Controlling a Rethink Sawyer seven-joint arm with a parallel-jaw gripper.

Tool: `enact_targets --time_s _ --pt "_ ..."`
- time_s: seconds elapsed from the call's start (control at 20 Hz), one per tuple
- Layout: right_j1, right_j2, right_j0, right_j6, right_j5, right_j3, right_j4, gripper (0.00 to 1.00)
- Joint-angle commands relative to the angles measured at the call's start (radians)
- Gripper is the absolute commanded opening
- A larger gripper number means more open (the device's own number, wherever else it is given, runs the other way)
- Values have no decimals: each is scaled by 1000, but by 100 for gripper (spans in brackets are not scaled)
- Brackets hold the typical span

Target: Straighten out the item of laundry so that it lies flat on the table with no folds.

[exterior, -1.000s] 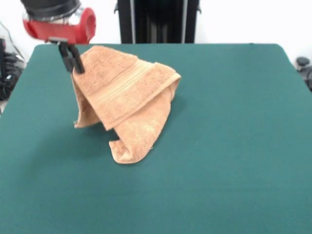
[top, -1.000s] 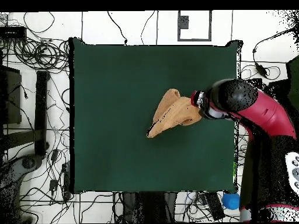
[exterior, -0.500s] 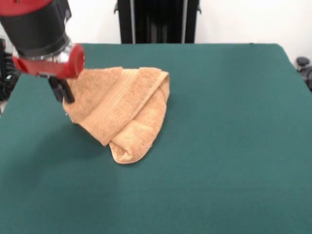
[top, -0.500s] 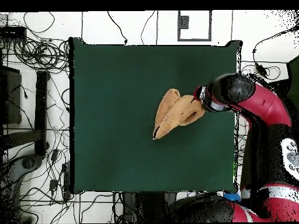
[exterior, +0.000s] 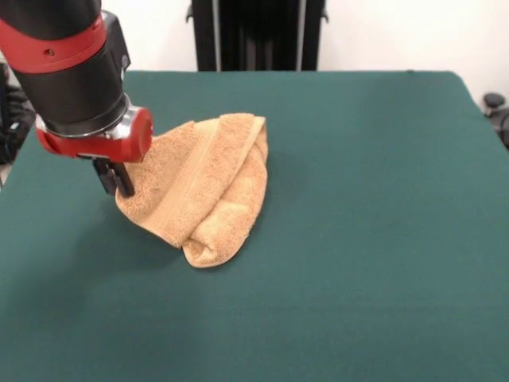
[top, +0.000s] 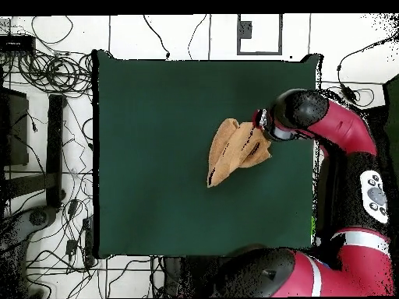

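The item of laundry is an orange-tan terry towel, bunched and folded over itself left of the middle of the green table. A woven band runs across its upper layer and a rolled fold points toward the table's near edge. My gripper hangs low at the towel's left edge, shut on that corner just above the cloth. In the overhead view the towel lies right of the table's centre, and my gripper sits at its right end under the red arm.
A black stand rises behind the table's far edge. Tangled cables and dark equipment lie on the floor beside the table. The arm's red and black links reach over the table's right edge in the overhead view.
The gripper has come down and toward the table's near side with the towel corner. The lifted cloth has sunk into a lower, more compact heap.
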Motion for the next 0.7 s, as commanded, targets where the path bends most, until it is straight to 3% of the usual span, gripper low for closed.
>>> enact_targets --time_s 0.05,0.2,0.45,0.7 --pt "-52 68 41 102 30 111 39 0" --pt "-8 88 34 66 121 27 42 0" --pt "105 108 58 38 322 -231 20 0" --pt "140 111 67 42 386 -304 21 0"
